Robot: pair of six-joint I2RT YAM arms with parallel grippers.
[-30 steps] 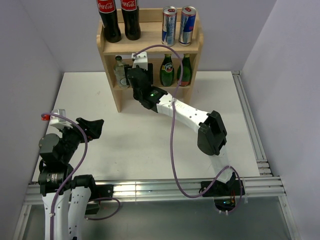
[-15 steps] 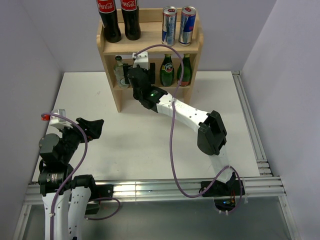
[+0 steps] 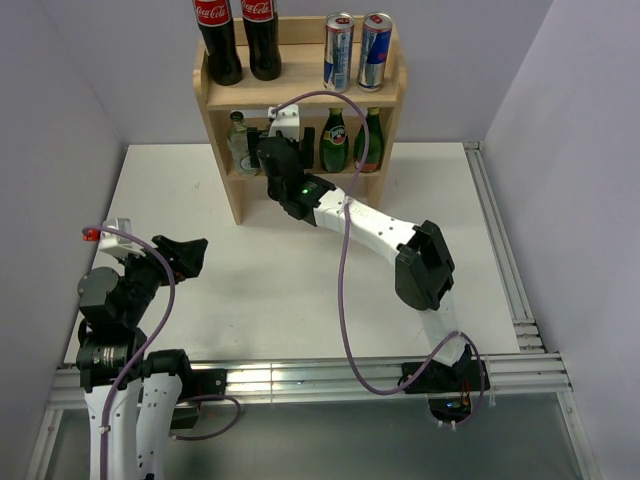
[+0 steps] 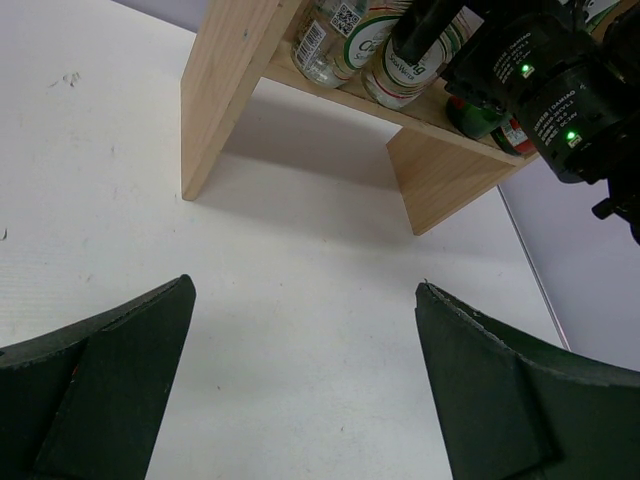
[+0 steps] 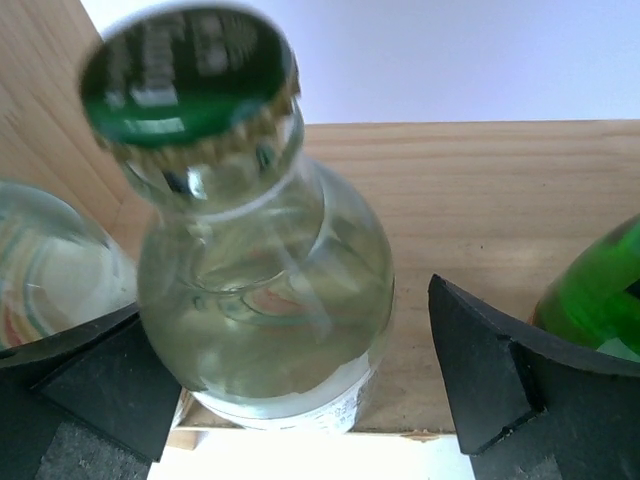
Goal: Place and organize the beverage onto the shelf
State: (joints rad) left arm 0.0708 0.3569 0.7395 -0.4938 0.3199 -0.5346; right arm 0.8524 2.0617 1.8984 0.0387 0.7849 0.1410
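The wooden shelf (image 3: 222, 95) stands at the back of the table. Two silver-blue-red cans (image 3: 339, 52) stand on its top tier. On the lower tier are a clear bottle (image 3: 240, 142) and two green bottles (image 3: 333, 140). My right gripper (image 3: 272, 150) reaches into that tier. In the right wrist view it (image 5: 288, 305) is open around a second clear green-capped bottle (image 5: 265, 300), which stands upright on the board near its front edge. There is a gap at the right finger (image 5: 490, 370). My left gripper (image 3: 190, 250) hangs open over bare table (image 4: 305, 290).
Two tall cola bottles (image 3: 218, 40) fill the left of the top tier. In the right wrist view, the other clear bottle (image 5: 50, 260) is close on the left and a green bottle (image 5: 600, 290) on the right. Grey walls enclose the white table (image 3: 480, 220).
My right gripper's jaws have spread apart and let go of the clear bottle on the lower tier. The left arm has not moved.
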